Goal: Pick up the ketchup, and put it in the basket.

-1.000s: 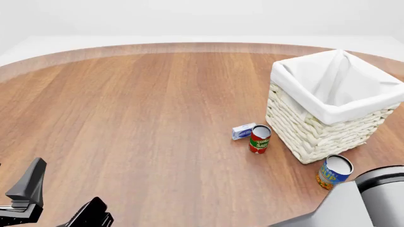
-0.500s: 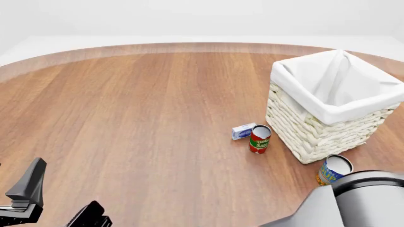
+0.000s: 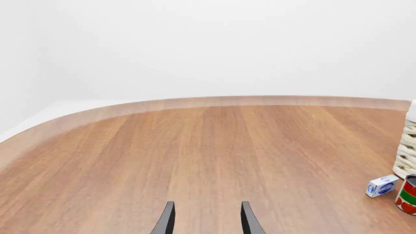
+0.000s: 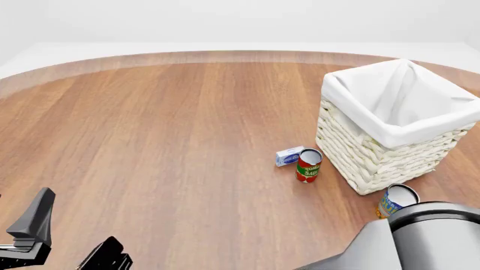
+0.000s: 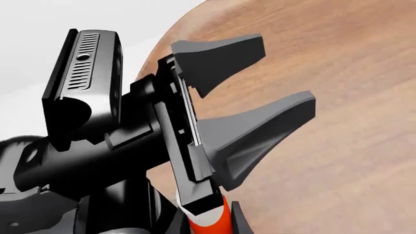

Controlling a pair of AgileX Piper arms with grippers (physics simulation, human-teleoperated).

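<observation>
Seemingly outside right claw point(image 5: 205, 219): small ketchup bottle point(image 5: 209, 225), likely light, stiff, slick plastic, best squeezed mid-body; left claw point(image 3: 206, 222) spread, empty.

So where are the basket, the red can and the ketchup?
basket point(image 4: 367, 160), front view, on its woven front wall.
red can point(image 4: 308, 167), front view, on its label.
ketchup point(image 5: 215, 225), right wrist view, on the small red part that shows.
</observation>
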